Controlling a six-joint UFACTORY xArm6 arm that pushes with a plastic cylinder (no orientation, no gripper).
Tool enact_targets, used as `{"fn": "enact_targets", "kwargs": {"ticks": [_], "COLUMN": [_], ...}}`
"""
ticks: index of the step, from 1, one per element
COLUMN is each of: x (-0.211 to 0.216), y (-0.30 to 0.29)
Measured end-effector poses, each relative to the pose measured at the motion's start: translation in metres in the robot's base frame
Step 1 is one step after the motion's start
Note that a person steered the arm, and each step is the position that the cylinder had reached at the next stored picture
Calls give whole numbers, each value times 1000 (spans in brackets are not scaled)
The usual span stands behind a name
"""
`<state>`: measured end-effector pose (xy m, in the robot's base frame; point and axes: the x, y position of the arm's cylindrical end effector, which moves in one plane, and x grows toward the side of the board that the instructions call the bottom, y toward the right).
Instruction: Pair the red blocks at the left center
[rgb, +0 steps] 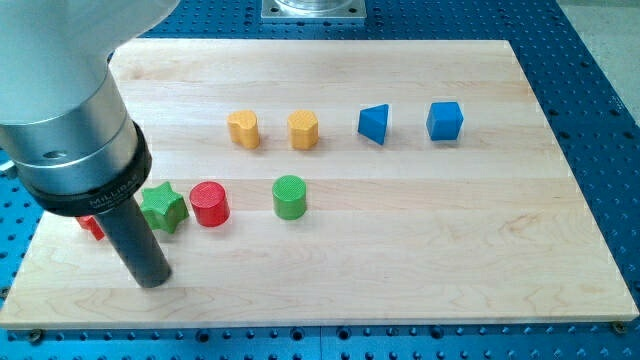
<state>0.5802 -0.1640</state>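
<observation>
A red cylinder (210, 203) stands at the board's left center. A second red block (92, 226) lies further to the view's left, mostly hidden behind the rod, so its shape cannot be made out. A green star block (164, 207) sits between the two red blocks, close against the red cylinder's left side. My tip (152, 279) rests on the board below the green star and to the lower right of the hidden red block, touching no block.
A green cylinder (290, 196) stands right of the red cylinder. Two yellow blocks (243, 129) (304, 130) and two blue blocks (374, 124) (445, 120) form a row toward the view's top. The arm's large grey body (60, 110) covers the board's upper left.
</observation>
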Motion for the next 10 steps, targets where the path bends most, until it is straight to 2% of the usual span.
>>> {"fn": "enact_targets", "kwargs": {"ticks": [4,5,7,9,10], "x": [-6,-6,-17,-11,-31], "y": [-1,-28,-131,-122,-90]}}
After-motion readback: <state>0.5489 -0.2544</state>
